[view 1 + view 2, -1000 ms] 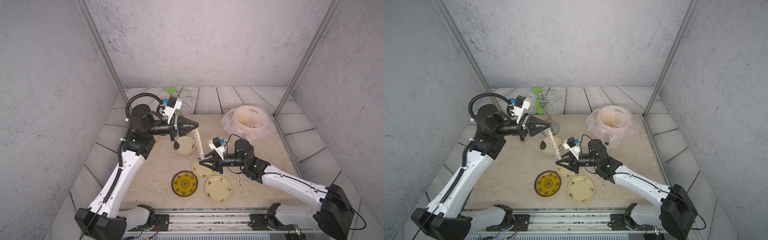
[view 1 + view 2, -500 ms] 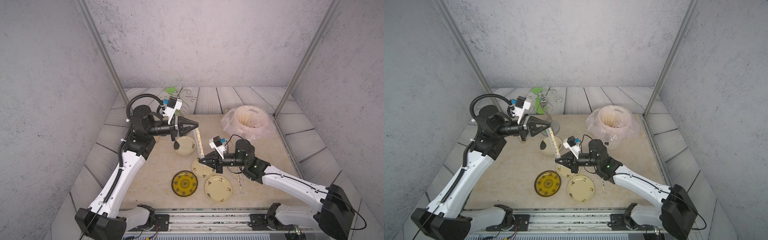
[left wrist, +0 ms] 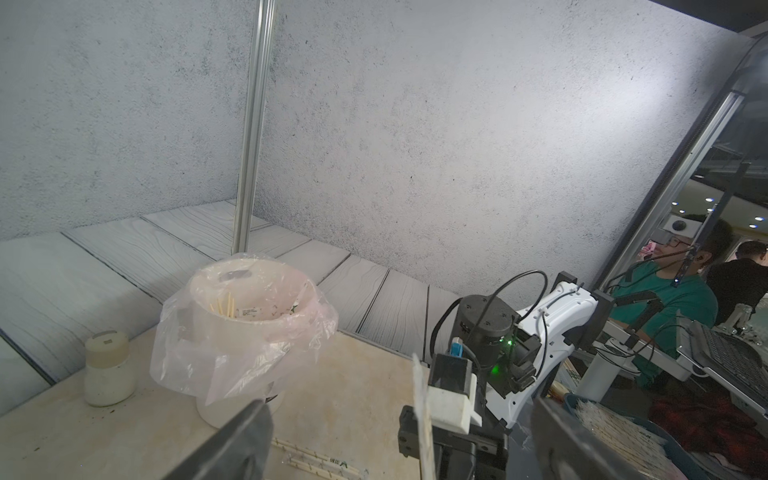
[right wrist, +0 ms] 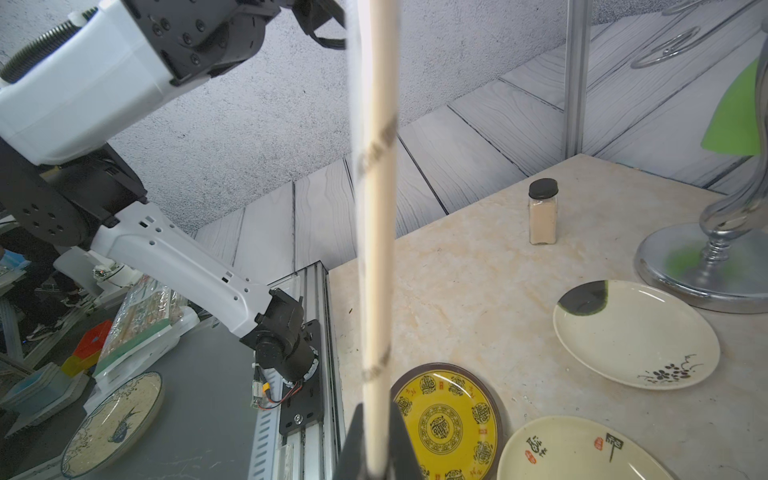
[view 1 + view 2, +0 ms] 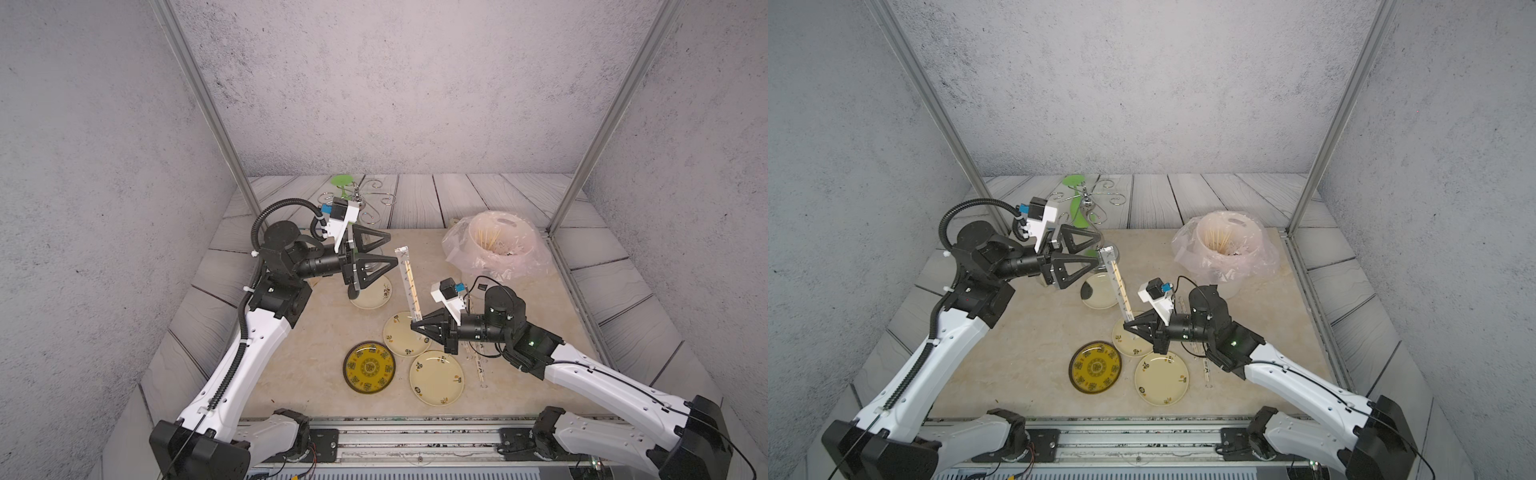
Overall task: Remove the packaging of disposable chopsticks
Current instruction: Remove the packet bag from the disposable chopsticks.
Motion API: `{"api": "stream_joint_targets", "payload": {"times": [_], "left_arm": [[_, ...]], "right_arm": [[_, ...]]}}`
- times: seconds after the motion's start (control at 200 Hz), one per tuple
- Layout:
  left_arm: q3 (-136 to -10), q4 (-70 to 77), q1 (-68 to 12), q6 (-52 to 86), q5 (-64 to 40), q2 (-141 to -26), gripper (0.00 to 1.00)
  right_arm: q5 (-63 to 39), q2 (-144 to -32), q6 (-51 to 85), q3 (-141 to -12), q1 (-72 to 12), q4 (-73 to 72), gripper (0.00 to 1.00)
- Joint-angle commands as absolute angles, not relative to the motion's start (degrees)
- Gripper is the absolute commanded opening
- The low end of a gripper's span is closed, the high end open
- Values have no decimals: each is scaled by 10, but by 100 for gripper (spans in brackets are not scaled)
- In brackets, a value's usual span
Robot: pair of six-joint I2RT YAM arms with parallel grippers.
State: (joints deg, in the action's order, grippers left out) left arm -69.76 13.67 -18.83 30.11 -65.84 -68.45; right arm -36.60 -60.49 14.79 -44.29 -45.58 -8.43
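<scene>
A clear packaging sleeve with pale disposable chopsticks inside stands nearly upright above the plates. My right gripper is shut on its lower end, and the sleeve rises straight up out of the jaws. My left gripper is open, its jaws spread wide just left of the sleeve's top end and not touching it. More wrapped chopsticks lie on the table beneath my right arm.
A white bin with a pink bag holds loose sticks at the back right. A yellow plate and three cream plates lie below. A chrome stand, a spice jar and a white jar stand nearby.
My left gripper has opened and let go of the sleeve's top end. My right gripper has closed fully on the lower end and now holds the sleeve alone.
</scene>
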Motion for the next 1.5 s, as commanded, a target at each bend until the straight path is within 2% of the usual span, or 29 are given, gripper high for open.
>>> {"api": "stream_joint_targets", "payload": {"times": [0.0,0.095,0.26,0.3,0.38,0.415,0.54,0.641,0.896,0.971,1.021,1.071,1.161,1.341,1.386,1.411,1.461,1.496], "left_arm": [[-692,191,-199,337,-652,-693,99],[-685,208,-208,341,-651,-697,97],[-689,179,-225,306,-671,-696,72],[-695,157,-226,287,-678,-695,64],[-705,120,-226,257,-679,-686,39],[-708,107,-226,244,-680,-682,34],[-708,59,-227,192,-666,-666,37],[-708,57,-227,187,-662,-663,34],[-713,41,-226,182,-651,-664,35],[-714,28,-227,169,-637,-662,41],[-715,22,-227,166,-628,-662,41],[-715,22,-227,167,-629,-663,33],[-715,31,-227,175,-634,-664,0],[-712,33,-227,173,-623,-659,0],[-712,33,-227,173,-622,-659,16],[-711,34,-227,174,-622,-659,19],[-709,39,-227,177,-621,-659,18],[-708,42,-227,179,-621,-659,6]], "right_arm": [[-344,-592,146,-435,-457,-73,0],[-348,-598,136,-446,-457,-52,0],[-347,-602,131,-450,-457,-47,0],[-348,-602,132,-452,-457,-49,0],[-352,-607,138,-454,-457,-62,0],[-355,-610,141,-455,-457,-69,0],[-369,-625,146,-470,-457,-71,0],[-380,-638,140,-485,-457,-59,0],[-405,-650,119,-492,-457,-48,0],[-412,-648,112,-487,-457,-51,0],[-416,-646,108,-487,-457,-49,0],[-414,-645,108,-487,-457,-49,0],[-408,-642,113,-485,-458,-46,0],[-403,-635,116,-475,-458,-41,0],[-403,-633,119,-473,-458,-40,0],[-403,-631,120,-472,-458,-40,0],[-403,-629,120,-470,-458,-41,0],[-402,-626,120,-469,-458,-40,0]]}}
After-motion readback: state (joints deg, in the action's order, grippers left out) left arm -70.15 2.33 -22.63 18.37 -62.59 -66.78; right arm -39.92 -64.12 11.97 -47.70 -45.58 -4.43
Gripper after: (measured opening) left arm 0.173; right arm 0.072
